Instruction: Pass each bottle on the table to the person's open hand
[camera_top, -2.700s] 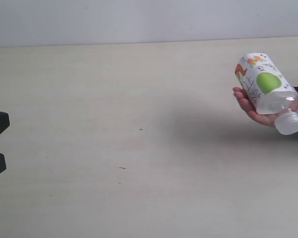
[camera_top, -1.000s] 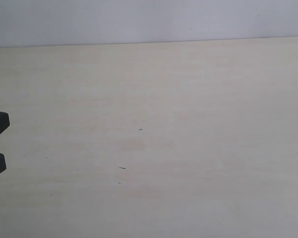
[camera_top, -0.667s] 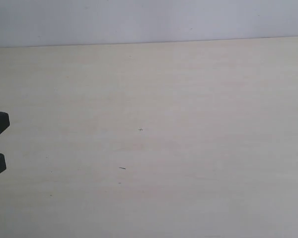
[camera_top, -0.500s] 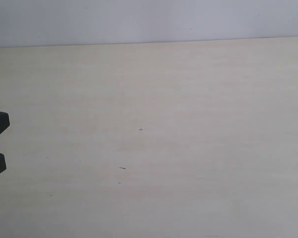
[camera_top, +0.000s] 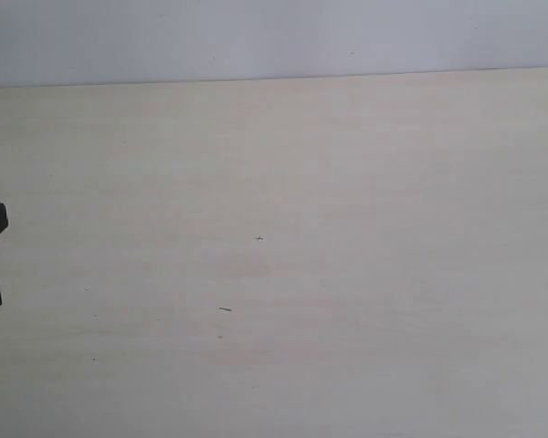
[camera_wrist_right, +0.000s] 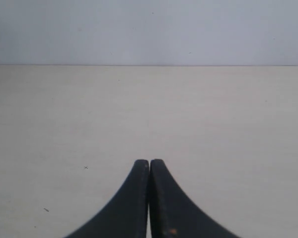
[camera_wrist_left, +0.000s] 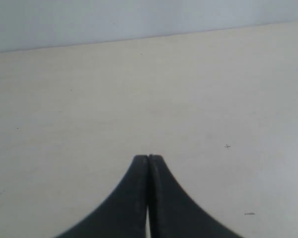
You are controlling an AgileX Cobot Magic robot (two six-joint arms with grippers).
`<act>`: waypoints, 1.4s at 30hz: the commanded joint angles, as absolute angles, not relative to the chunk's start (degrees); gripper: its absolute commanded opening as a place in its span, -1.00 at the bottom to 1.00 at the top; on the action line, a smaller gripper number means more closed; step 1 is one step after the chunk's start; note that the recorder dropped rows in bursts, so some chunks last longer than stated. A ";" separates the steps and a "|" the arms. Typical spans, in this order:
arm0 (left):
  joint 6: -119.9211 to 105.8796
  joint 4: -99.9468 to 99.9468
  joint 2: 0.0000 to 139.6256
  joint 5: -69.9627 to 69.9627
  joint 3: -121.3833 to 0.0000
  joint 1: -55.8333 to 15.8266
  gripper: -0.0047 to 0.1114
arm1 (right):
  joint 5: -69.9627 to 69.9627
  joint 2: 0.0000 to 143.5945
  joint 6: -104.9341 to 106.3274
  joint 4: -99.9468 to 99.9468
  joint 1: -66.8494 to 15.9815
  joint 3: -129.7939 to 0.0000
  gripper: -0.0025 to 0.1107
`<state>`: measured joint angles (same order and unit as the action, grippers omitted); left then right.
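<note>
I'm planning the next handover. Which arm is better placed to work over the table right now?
Left, tentatively. The left tool shows at the exterior view's left edge, by the table; the right tool is outside that view. Both are shut and hold nothing.

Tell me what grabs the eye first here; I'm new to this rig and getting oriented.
The wide, pale table fills every view, bare but for tiny dark specks near its middle. In the wrist views the left gripper and right gripper each show black fingers pressed together, holding nothing.
</note>
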<state>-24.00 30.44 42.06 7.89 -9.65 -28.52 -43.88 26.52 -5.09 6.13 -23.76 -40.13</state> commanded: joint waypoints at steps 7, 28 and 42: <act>-23.81 29.18 29.82 3.33 -9.38 -14.25 -0.92 | -43.82 26.06 -4.59 6.12 -23.67 -39.81 -0.94; -23.68 28.75 7.68 -17.91 -9.38 -3.26 -0.92 | -44.23 26.06 -4.59 6.12 -23.67 -39.81 -0.94; 9.41 2.27 5.86 -18.03 -2.36 -3.26 -0.92 | -44.23 26.06 -4.59 6.12 -23.67 -39.81 -0.94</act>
